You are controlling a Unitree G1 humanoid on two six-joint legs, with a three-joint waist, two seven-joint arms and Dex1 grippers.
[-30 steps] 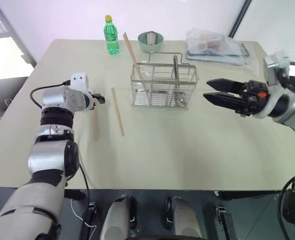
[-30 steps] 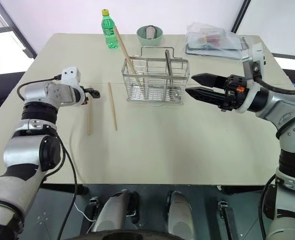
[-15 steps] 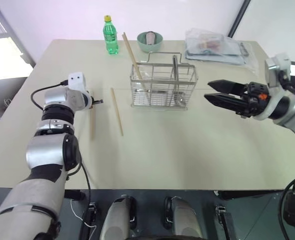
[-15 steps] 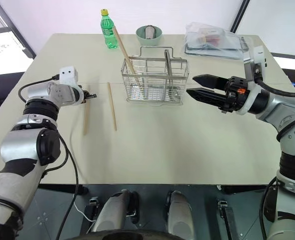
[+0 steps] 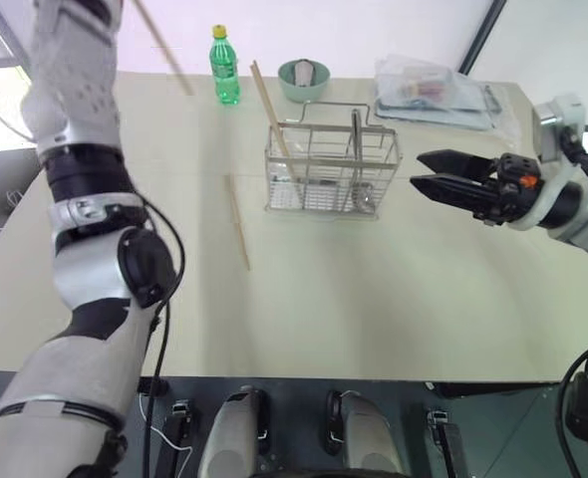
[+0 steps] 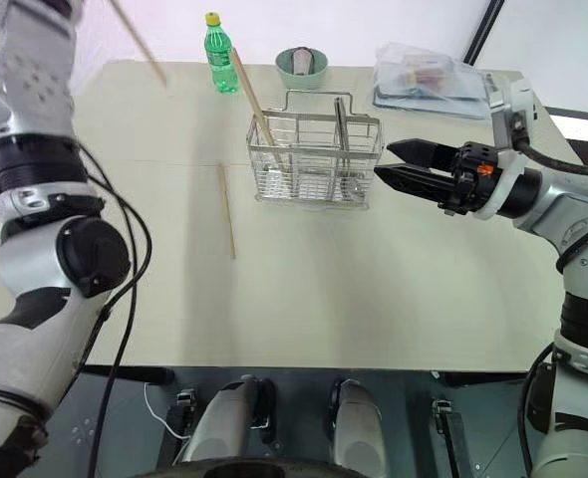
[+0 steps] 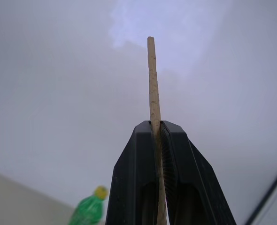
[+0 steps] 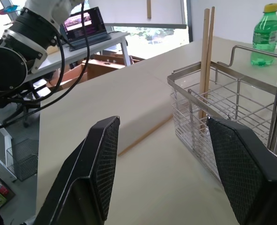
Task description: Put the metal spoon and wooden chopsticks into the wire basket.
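With the left claw (image 7: 158,140) clamped on a wooden chopstick (image 7: 153,98) in the frame's upper left, swing it over the wire basket (image 5: 329,169) at upper center, tip down, right claw (image 5: 421,173) parted and empty.

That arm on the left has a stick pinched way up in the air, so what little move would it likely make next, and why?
Probably swing over toward the wire basket. The left gripper is shut on a wooden chopstick, lifted well clear of the table and off to the side of the basket. The basket's top is open, with chopsticks already leaning inside, and the right gripper waits open beside it.
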